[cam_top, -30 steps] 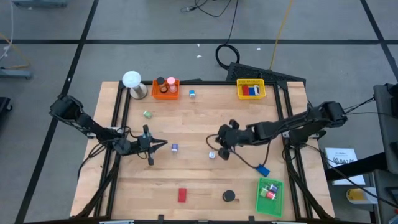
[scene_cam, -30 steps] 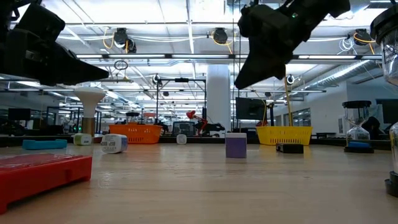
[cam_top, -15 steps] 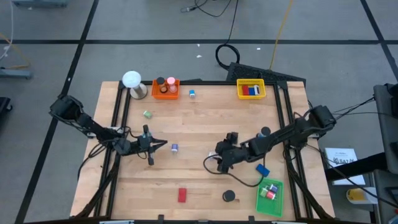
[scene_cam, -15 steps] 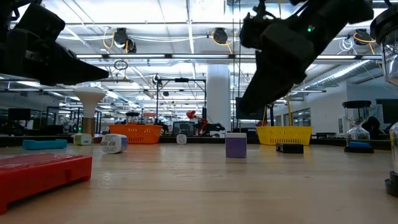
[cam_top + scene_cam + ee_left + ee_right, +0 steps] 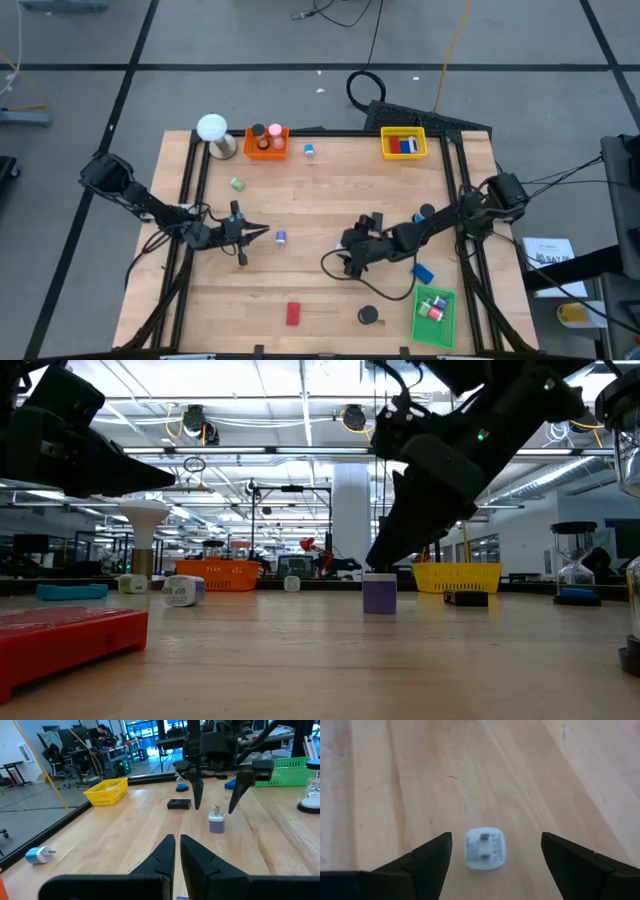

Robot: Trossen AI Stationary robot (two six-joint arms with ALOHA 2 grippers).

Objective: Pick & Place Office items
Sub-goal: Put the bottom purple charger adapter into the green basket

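Right wrist view: right gripper (image 5: 495, 851) hanging over a small pale plug-like piece (image 5: 484, 849) mid-desk, jaws spread wide either side, grasping nothing. Left gripper (image 5: 176, 851) clenched and empty, parked toward the left. Risk: off-centre descent could topple or nudge the piece away

From above, my right arm (image 5: 440, 222) hides the small plug piece (image 5: 484, 848). The red block (image 5: 62, 643) runs off the low view's nine o'clock edge.
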